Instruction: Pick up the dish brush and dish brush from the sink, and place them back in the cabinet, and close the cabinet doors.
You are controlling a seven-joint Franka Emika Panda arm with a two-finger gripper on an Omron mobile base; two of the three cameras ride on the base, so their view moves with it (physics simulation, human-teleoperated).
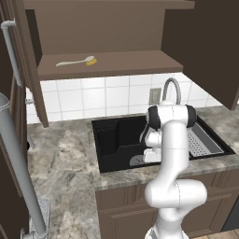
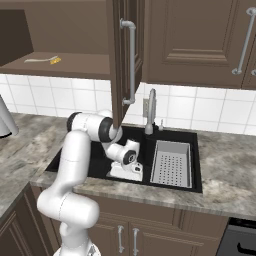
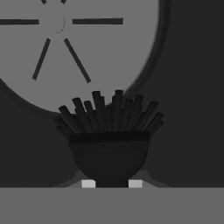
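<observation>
The arm (image 1: 173,154) bends down into the black sink (image 1: 109,140), its hand low over the basin floor. In the hand view the black brush (image 3: 109,135) sits right at the gripper (image 3: 111,183): its dark rounded head and stiff black bristles rise between the two pale fingertips (image 3: 88,183), which stand close against either side of the brush — the jaws are drawn narrow onto it, gripping the black brush. Just beyond the bristles lies the round grey drain (image 3: 65,48) with its spoke slots, set in the dark sink floor.

The other brush (image 1: 77,61) — whitish handle, yellow-orange head — lies flat on the shelf (image 1: 112,63) of the open wall cabinet (image 1: 107,28), toward the left part of the shelf, its head pointing right. In the right base view the same brush (image 2: 44,60) shows far left on the shelf.

One cabinet door (image 2: 122,55) stands swung open toward the camera, its silver bar handle (image 2: 131,60) upright. The curved grey faucet (image 2: 151,110) rises at the far edge of the sink, and a grey perforated tray (image 2: 171,162) sits in the sink's right part. Mottled stone counter (image 1: 60,158) surrounds the basin, with white tiles (image 1: 93,95) behind.
</observation>
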